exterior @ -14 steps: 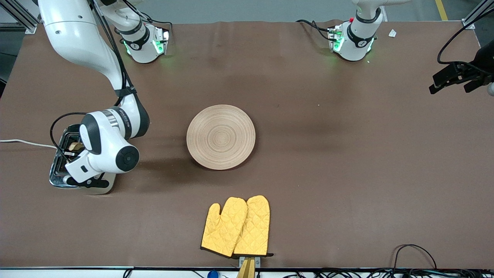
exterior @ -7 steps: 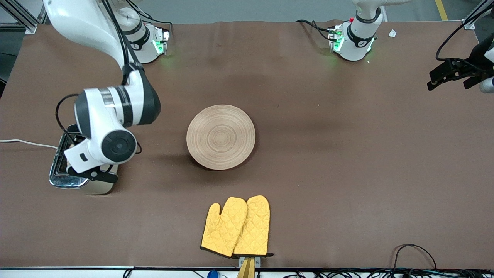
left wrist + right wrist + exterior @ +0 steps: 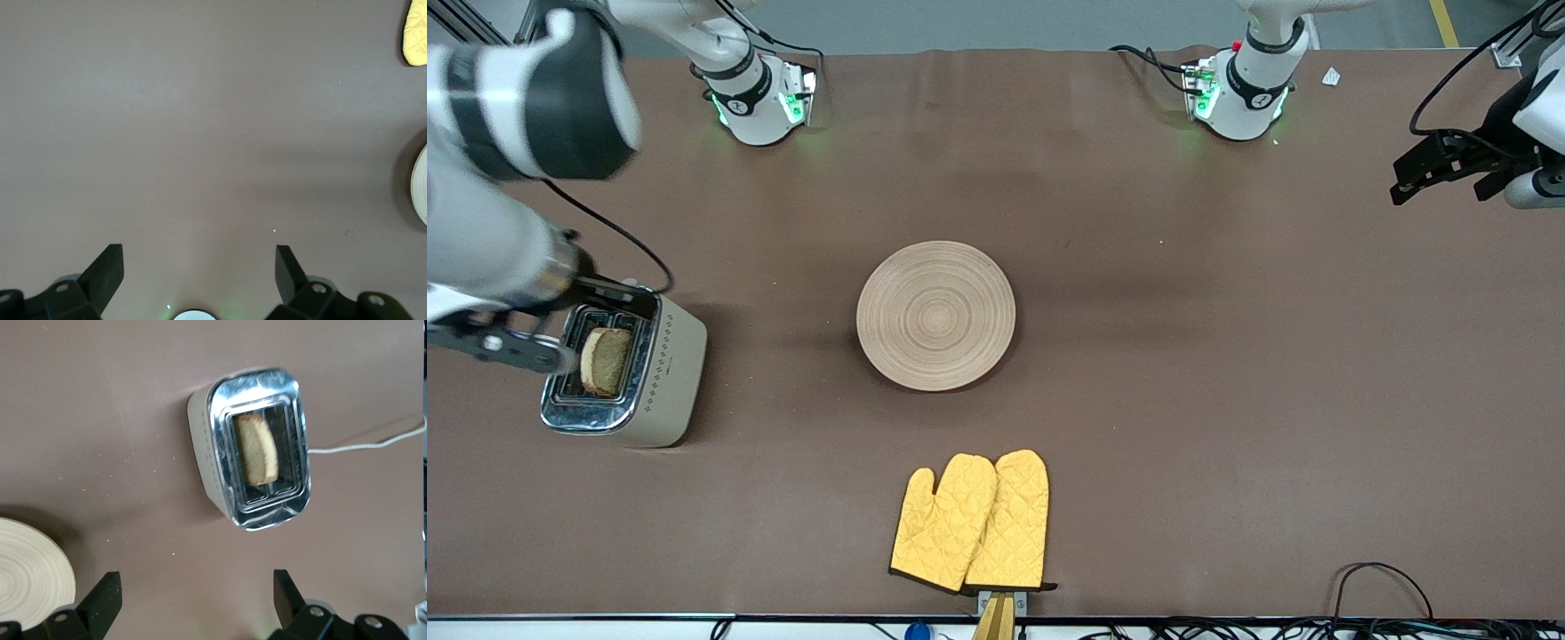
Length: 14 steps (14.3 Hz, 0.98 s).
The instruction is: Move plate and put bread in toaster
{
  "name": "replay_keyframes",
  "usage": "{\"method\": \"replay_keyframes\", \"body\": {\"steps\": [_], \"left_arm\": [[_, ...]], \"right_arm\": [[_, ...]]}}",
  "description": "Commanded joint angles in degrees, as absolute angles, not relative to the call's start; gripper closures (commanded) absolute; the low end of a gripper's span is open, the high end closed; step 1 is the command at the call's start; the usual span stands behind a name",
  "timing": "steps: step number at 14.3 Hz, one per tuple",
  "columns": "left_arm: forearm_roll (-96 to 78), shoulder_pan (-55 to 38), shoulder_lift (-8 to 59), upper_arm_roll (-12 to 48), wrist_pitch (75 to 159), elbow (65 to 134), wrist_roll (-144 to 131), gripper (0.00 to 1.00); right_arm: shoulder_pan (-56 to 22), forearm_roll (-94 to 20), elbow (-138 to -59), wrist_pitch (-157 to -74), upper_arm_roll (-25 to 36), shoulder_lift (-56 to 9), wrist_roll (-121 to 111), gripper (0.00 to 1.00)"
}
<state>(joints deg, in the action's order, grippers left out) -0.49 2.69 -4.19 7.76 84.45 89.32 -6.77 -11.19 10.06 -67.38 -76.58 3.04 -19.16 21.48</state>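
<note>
The cream toaster [image 3: 669, 373] stands near the right arm's end of the table. The brown bread [image 3: 606, 360] stands in one of its slots and sticks up above the chrome top. They also show in the right wrist view, the toaster [image 3: 201, 447] with the bread [image 3: 257, 450] in it. The wooden plate [image 3: 935, 316] lies bare at the table's middle; its edge shows in the right wrist view [image 3: 27, 577]. My right gripper [image 3: 193, 600] is open and empty, high above the table beside the toaster. My left gripper [image 3: 1440, 182] is open and empty, up over the left arm's end of the table [image 3: 200, 273].
Two yellow oven mitts [image 3: 974, 523] lie nearer the front camera than the plate; one tip shows in the left wrist view [image 3: 417, 33]. The toaster's white cord [image 3: 360, 445] runs off the table's edge. The plate's rim shows in the left wrist view [image 3: 420, 183].
My right arm has lifted off the toaster and swung up toward its end of the table, uncovering the bread in the slot. My left gripper drifted slightly.
</note>
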Motion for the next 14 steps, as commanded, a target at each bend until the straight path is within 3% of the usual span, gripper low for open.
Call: {"method": "replay_keyframes", "body": {"steps": [1, 4, 8, 14], "left_arm": [[0.3, 2.5, -5.0, 8.0, 85.8, 90.1, -7.2, 0.0], [0.2, 2.5, -4.7, 8.0, 85.9, 90.0, -7.2, 0.0], [0.2, 2.7, -4.7, 9.7, 85.8, 90.4, -7.2, 0.0], [0.3, 2.6, -5.5, 11.2, 86.1, 92.1, -8.3, 0.0]], "right_arm": [[-7.5, 6.6, -70.0, -78.0, 2.5, -14.7, 16.4, 0.0], [-5.6, 3.5, -74.0, -80.3, 2.4, -10.2, 13.6, 0.0], [1.6, -2.4, -88.8, -89.9, 2.5, -1.7, -0.6, 0.0], [-0.2, -3.2, -90.4, -89.7, 8.3, -0.5, -6.9, 0.0]]}}
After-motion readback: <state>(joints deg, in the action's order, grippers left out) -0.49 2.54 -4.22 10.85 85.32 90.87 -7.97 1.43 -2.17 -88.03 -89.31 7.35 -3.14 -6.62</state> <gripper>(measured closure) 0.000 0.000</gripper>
